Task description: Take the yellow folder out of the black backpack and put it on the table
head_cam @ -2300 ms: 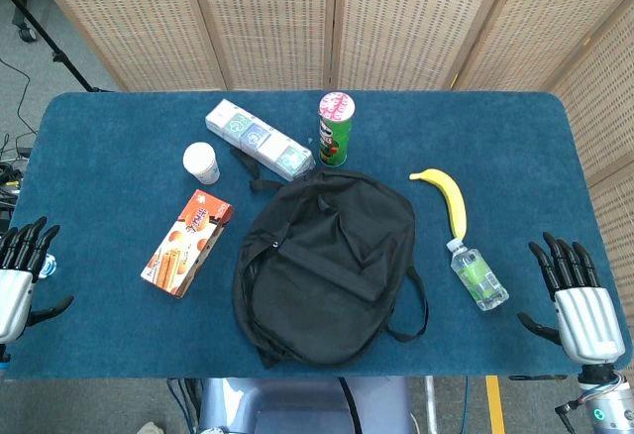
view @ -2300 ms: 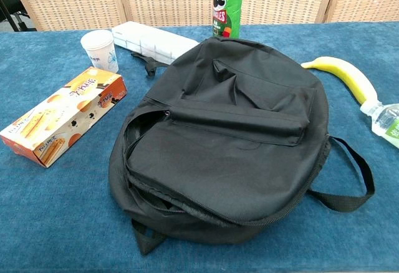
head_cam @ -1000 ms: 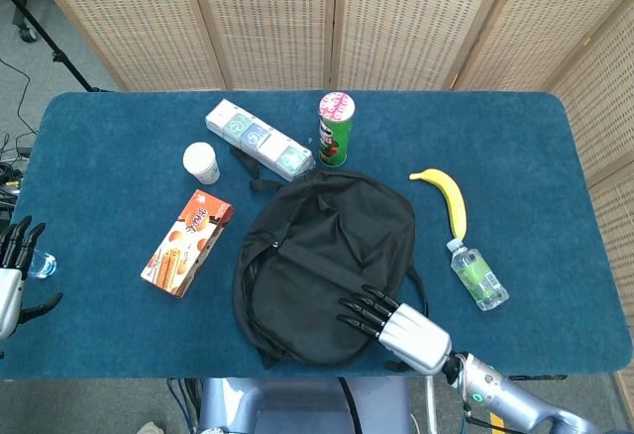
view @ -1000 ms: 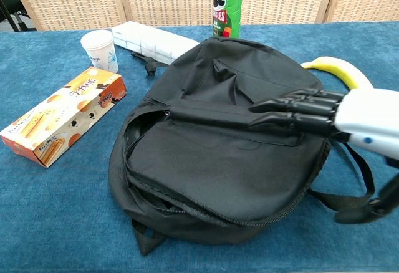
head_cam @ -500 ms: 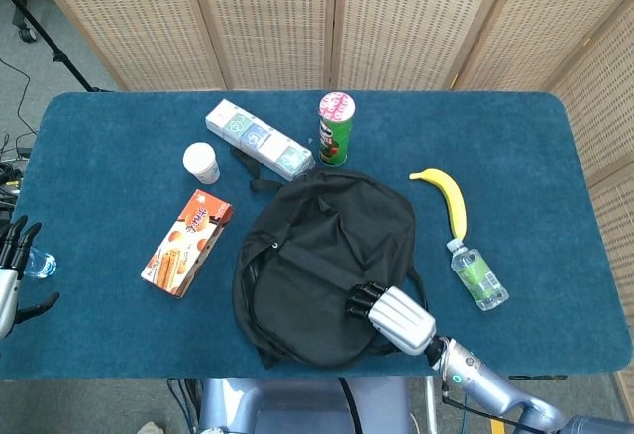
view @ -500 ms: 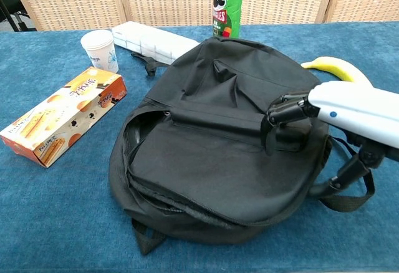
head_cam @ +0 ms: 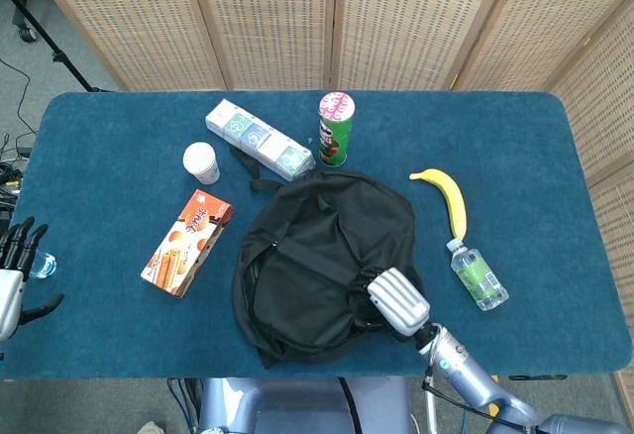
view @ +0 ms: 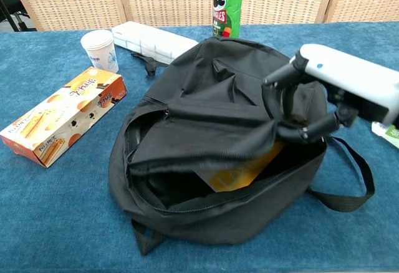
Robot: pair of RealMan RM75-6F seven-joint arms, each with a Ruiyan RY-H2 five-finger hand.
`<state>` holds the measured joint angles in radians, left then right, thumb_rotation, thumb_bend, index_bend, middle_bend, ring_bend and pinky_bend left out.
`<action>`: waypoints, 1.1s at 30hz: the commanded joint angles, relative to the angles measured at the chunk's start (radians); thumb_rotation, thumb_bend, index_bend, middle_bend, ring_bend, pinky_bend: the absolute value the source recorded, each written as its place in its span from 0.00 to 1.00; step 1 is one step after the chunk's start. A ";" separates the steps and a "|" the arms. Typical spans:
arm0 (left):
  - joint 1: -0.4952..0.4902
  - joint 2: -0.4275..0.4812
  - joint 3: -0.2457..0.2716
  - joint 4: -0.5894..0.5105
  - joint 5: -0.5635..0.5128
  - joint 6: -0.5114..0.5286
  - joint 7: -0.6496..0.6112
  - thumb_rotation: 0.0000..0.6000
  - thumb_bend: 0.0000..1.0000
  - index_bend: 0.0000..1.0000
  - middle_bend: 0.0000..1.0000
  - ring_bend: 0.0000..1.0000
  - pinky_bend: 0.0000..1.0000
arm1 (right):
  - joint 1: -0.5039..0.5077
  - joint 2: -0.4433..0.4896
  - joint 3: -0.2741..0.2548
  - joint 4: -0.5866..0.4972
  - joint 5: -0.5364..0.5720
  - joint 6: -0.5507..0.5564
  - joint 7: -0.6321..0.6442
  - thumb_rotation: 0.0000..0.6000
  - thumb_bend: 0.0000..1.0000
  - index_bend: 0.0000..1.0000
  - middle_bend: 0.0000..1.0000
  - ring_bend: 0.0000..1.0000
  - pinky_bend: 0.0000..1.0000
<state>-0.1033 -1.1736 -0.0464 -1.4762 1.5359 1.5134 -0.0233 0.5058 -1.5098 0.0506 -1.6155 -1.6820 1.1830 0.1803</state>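
The black backpack [head_cam: 307, 256] lies flat mid-table, its zipped mouth toward the front edge. My right hand [view: 340, 89] grips the upper flap near the right side of the backpack [view: 206, 105] and holds it lifted, so the mouth gapes. Inside the opening a corner of the yellow folder [view: 249, 168] shows under the raised fabric. In the head view the right hand [head_cam: 398, 301] sits on the bag's front right part and the folder is hidden. My left hand [head_cam: 12, 280] hovers at the table's left edge, fingers spread, holding nothing.
A Pringles can [head_cam: 335, 129] and a white box [head_cam: 258, 138] stand behind the bag. A paper cup [head_cam: 201, 162] and an orange snack box [head_cam: 187, 242] lie to its left. A banana [head_cam: 446, 196] and a water bottle [head_cam: 478, 275] lie to its right.
My right hand came in from the right, closed on the backpack's upper flap and lifted it, opening the mouth and exposing the yellow folder. The left hand stayed at the left edge.
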 commanded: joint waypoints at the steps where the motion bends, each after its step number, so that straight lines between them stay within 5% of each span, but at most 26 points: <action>1: -0.026 0.008 0.016 -0.013 0.047 -0.023 -0.009 1.00 0.13 0.00 0.00 0.00 0.00 | 0.025 0.005 0.098 -0.102 0.178 -0.070 0.002 1.00 0.41 0.68 0.63 0.49 0.50; 6: -0.086 0.008 0.035 -0.017 0.146 -0.055 -0.044 1.00 0.14 0.00 0.00 0.00 0.00 | 0.060 0.031 0.208 -0.207 0.399 -0.131 -0.052 1.00 0.44 0.68 0.63 0.49 0.50; 15: -0.232 -0.036 0.060 0.001 0.348 -0.107 -0.107 1.00 0.24 0.00 0.00 0.00 0.00 | 0.108 0.048 0.325 -0.315 0.735 -0.137 -0.140 1.00 0.44 0.68 0.63 0.49 0.50; 27: -0.284 -0.125 0.081 0.011 0.444 -0.062 -0.109 1.00 0.27 0.00 0.00 0.00 0.00 | 0.182 0.011 0.419 -0.324 1.034 -0.049 -0.256 1.00 0.47 0.69 0.64 0.49 0.50; 33: -0.326 -0.178 0.089 0.007 0.456 -0.118 -0.086 1.00 0.27 0.00 0.00 0.00 0.00 | 0.193 0.013 0.426 -0.329 1.095 -0.055 -0.258 1.00 0.47 0.69 0.64 0.49 0.50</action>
<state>-0.4136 -1.3335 0.0414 -1.4671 1.9904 1.4177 -0.1208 0.6949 -1.4971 0.4740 -1.9407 -0.5939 1.1293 -0.0760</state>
